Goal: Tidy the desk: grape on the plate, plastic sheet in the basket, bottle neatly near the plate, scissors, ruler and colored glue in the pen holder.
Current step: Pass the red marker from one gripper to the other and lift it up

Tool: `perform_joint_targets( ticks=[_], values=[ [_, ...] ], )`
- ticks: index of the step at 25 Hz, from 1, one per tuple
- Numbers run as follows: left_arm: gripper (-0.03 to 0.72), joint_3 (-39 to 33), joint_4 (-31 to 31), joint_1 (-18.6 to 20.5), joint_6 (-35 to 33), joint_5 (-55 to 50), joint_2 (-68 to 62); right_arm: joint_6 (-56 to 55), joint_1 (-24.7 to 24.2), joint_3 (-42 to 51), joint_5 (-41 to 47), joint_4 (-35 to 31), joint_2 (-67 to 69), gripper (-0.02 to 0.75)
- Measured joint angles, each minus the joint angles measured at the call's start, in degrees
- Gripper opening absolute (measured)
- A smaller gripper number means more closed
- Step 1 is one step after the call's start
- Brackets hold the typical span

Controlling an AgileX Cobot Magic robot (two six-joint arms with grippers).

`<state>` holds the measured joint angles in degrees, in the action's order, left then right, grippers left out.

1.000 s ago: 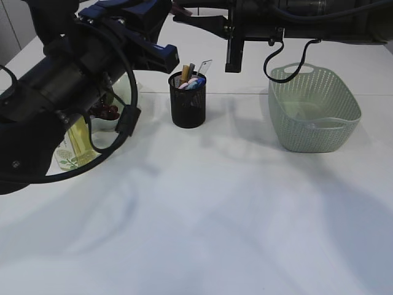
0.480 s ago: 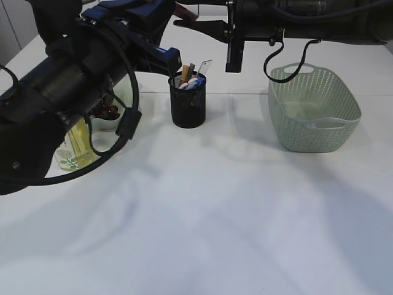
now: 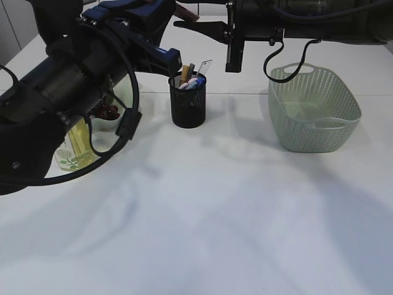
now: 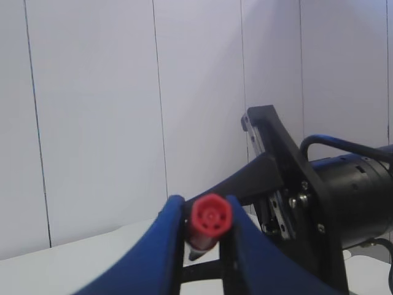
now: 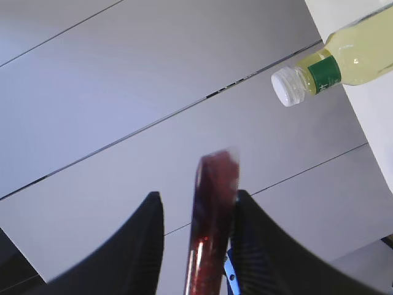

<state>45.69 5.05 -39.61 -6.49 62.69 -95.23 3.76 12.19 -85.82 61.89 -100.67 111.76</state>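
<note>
High at the back of the exterior view, the colored glue point(image 3: 182, 10), a red glittery tube, is passed between both arms. My left gripper point(image 3: 164, 9), blue, is shut on its red-capped end point(image 4: 210, 216). Around the same tube point(image 5: 212, 209) my right gripper point(image 5: 198, 196) stands open: one black jaw is clearly apart from it, the other sits against it. Below them the black mesh pen holder point(image 3: 188, 101) holds a clear ruler point(image 3: 206, 65) and several handles. Dark grapes point(image 3: 108, 112) lie on the white plate point(image 3: 118, 125). The yellow bottle point(image 3: 78, 142) stands beside it.
A pale green basket point(image 3: 314, 109) stands at the right with something clear inside. The left arm's dark body and cables point(image 3: 67, 92) hang over the plate and bottle. The bottle point(image 5: 334, 61) also shows in the right wrist view.
The right jaws have spread apart around the glue tube. The left arm has stayed in place, still gripping the tube.
</note>
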Motion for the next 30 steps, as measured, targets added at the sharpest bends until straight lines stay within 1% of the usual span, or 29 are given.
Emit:
perform_joint_targets(
  ticks=[4,7,13,18,24,27,30],
  values=[
    [0.116,0.0,0.0,0.0,-0.2,-0.1,0.0,0.0,0.0,0.0,0.0,0.0,0.0,0.363],
    [0.116,0.0,0.1,0.0,-0.8,-0.5,0.0,0.0,0.0,0.0,0.0,0.0,0.0,0.396],
    [0.116,0.0,1.5,0.0,-2.1,-0.8,0.0,0.8,-0.7,0.0,0.2,-0.1,0.0,0.406],
    [0.116,0.0,2.9,0.0,-2.6,-1.8,0.0,2.2,-3.9,0.0,2.4,-0.1,0.0,0.407],
    [0.116,0.0,4.3,0.5,-2.8,-3.2,0.0,8.0,-6.6,0.0,4.7,0.2,0.0,0.407],
    [0.116,0.0,4.9,1.5,-2.8,-4.1,0.0,11.7,-6.8,0.0,4.9,2.1,0.0,0.406],
    [0.116,1.4,5.7,2.1,-2.8,-6.6,0.0,16.0,-6.8,0.0,5.1,6.2,0.0,0.406]
  ],
)
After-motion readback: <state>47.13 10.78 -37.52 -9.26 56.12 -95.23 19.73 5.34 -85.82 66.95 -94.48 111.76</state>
